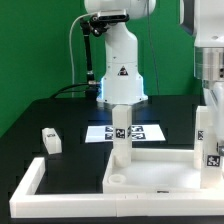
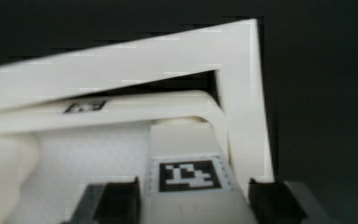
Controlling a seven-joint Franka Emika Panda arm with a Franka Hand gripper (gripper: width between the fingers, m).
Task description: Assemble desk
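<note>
The white rimmed tabletop panel (image 1: 160, 172) lies in front of the robot base. One white leg (image 1: 121, 128) stands upright at its far corner on the exterior view's left. A second leg (image 1: 206, 135) with a tag stands at the panel's corner on the exterior view's right. My gripper (image 1: 209, 100) comes down on it from above. In the wrist view my gripper (image 2: 194, 196) has its fingers (image 2: 115, 200) pressed against both sides of this tagged leg (image 2: 190, 160), with the panel's rim (image 2: 243, 90) beyond. A third leg (image 1: 50, 140) lies loose on the table.
The marker board (image 1: 100, 132) lies flat behind the panel. A long white border rail (image 1: 28, 185) runs along the front at the exterior view's left. The robot base (image 1: 120, 70) stands at the back, before a green wall.
</note>
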